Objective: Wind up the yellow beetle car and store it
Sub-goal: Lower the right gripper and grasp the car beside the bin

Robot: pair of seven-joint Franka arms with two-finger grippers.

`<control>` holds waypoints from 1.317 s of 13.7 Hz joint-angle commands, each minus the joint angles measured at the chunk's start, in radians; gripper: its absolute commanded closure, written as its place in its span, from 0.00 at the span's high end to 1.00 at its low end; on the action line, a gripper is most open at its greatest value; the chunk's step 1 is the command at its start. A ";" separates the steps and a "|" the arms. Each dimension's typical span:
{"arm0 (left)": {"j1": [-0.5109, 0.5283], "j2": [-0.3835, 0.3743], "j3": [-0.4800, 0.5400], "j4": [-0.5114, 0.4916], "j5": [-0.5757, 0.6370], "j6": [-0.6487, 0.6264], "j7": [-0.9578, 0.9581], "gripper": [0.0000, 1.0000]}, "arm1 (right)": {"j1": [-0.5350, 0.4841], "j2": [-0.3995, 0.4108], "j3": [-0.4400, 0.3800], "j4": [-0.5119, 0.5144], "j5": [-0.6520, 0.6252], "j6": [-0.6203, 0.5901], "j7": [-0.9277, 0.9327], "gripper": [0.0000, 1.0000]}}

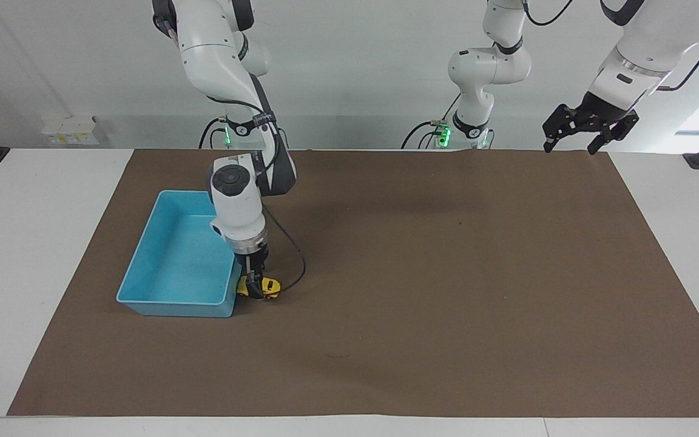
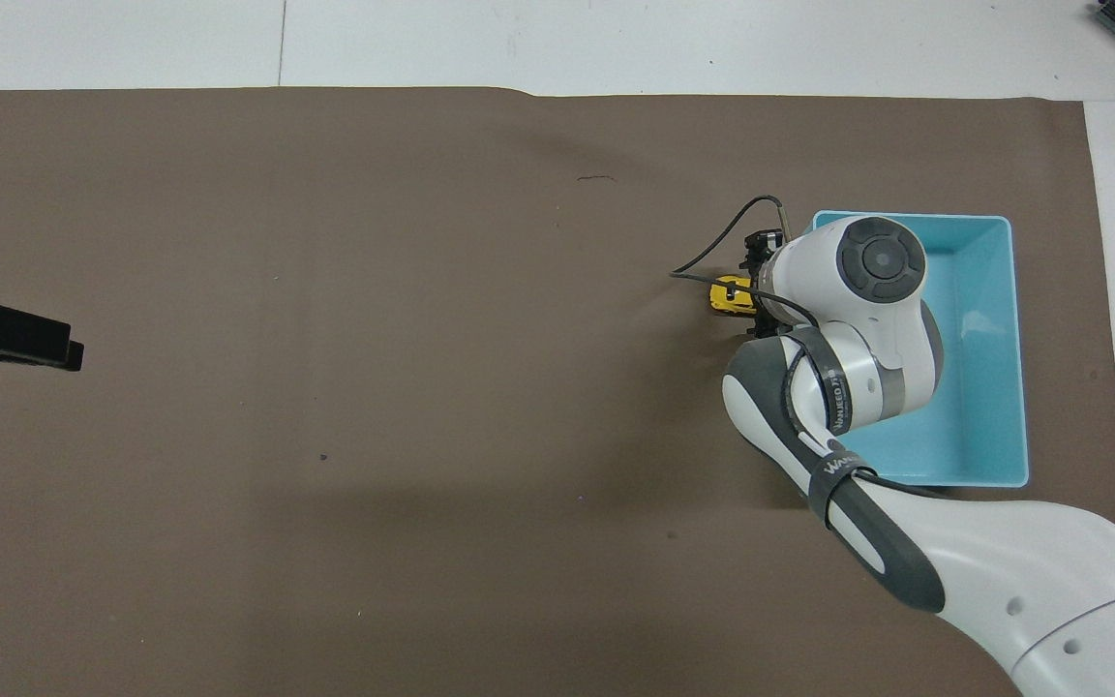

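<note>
In the facing view the right gripper (image 1: 255, 290) is down at the brown mat (image 1: 446, 303), its dark fingers straddling the yellow beetle car (image 1: 270, 287), which shows as bits of yellow on either side of them; whether the fingers actually press the car cannot be told, so the grip is left unsaid; the car sits on the mat just beside the blue bin (image 1: 173, 267), at the bin's corner farthest from the robots and toward the middle of the desk; the bin itself lies toward the right arm's end of the desk (image 1: 34, 255), and nothing shows inside it; a black cable (image 1: 295, 261) loops from the right wrist down to the mat beside the car; the left gripper (image 1: 570, 144) hangs high over the mat's side at the left arm's end, about midway between front and back, its fingers spread wide and holding nothing; that arm waits.

In the overhead view the right arm's white wrist covers most of the right gripper (image 2: 753, 308); only the car's (image 2: 730, 295) end toward the desk's middle shows, yellow against the mat (image 2: 374, 290), close to the bin's (image 2: 988, 387) wall; the left gripper (image 2: 11, 339) enters at the mat's edge at the left arm's end, a dark block over bare mat, well apart from the car and bin.
</note>
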 commanded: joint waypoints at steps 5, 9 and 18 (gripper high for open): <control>0.012 -0.017 -0.007 -0.012 0.006 -0.006 0.015 1.00 | -0.005 0.009 0.009 0.019 -0.036 0.011 0.043 0.00; 0.012 -0.017 -0.007 -0.012 0.006 -0.006 0.015 1.00 | 0.026 0.003 0.009 0.047 -0.036 -0.036 0.042 0.00; 0.012 -0.017 -0.007 -0.010 0.006 -0.006 0.015 1.00 | 0.038 -0.129 0.010 0.082 -0.035 -0.228 0.011 0.00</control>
